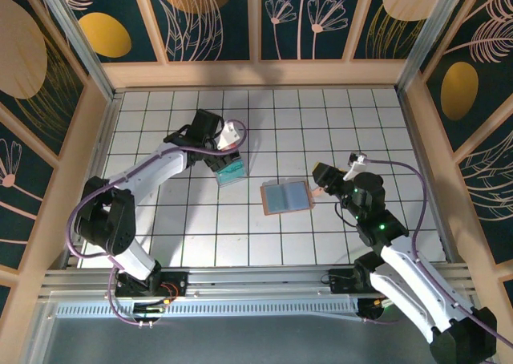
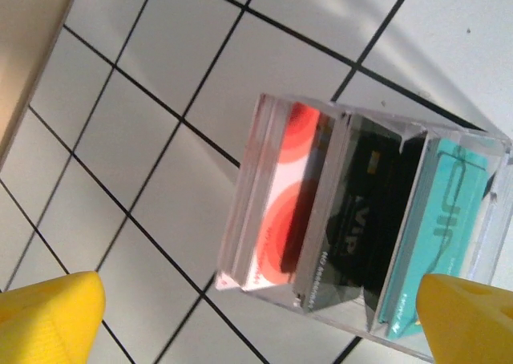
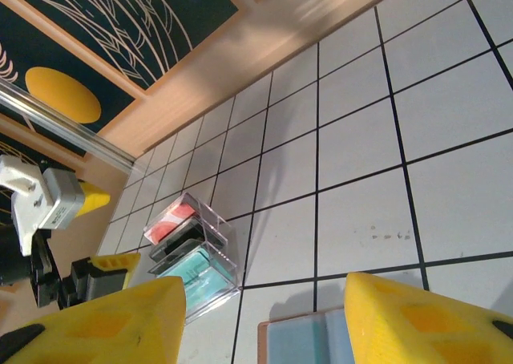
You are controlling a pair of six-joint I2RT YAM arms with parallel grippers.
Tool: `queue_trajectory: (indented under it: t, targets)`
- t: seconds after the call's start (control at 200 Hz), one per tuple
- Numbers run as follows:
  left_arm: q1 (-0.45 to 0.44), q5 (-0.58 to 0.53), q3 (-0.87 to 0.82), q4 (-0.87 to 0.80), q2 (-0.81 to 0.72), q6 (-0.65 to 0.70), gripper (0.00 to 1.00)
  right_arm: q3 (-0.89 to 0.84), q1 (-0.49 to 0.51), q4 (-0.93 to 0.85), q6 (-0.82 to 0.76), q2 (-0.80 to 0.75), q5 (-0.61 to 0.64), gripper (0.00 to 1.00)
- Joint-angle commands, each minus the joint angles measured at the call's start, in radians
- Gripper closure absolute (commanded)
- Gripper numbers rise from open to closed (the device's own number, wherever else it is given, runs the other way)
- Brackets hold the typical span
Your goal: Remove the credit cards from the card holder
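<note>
**Right gripper point(image 3: 264, 316) spread at the holder, left gripper point(image 2: 258, 320) wide over the box**

Nearest the arms' bases, the right gripper hangs well above the table with its yellow fingers apart. Nothing is pinched between them, and a corner of the card holder point(image 1: 286, 196) lies below the gap. The holder rests flat and open on the tiled table point(image 1: 385, 131), blue-grey faces up, near the middle. Farther off, the left gripper hovers over a clear box point(image 2: 248, 220), its fingertips standing well apart on either side.

My reading is that the job is well advanced. The box holds a red card point(image 2: 280, 212), a black card point(image 2: 361, 212) and a teal card point(image 2: 445, 220), each upright in its own slot. A pale tan-pink sliver point(image 1: 318, 192) at the holder's right edge may be one of the credit cards left to draw out, but it is too small to be sure.

The left wrist view separates the three cards, while from above the box is a teal smear. The overhead view alone gives the holder's full outline.
</note>
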Motion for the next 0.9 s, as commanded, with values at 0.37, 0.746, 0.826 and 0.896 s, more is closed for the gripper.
queue_trajectory:
  t: [0.37,0.746,0.826,0.896]
  targets:
    - [-0.007,-0.145,-0.095,0.097,0.031,-0.113,0.01,0.025,0.003,0.007,0.024,0.001,-0.018,0.45]
    - [-0.006,-0.176,-0.042,0.106,0.075,-0.149,0.01,0.027,0.004,0.0,0.016,0.001,-0.013,0.45]
    - [-0.007,-0.176,-0.036,0.106,0.074,-0.155,0.01,0.025,0.003,0.001,0.015,0.001,-0.014,0.46]
    - [-0.007,-0.18,-0.034,0.109,0.073,-0.157,0.01,0.023,0.004,0.0,0.014,0.001,-0.014,0.46]
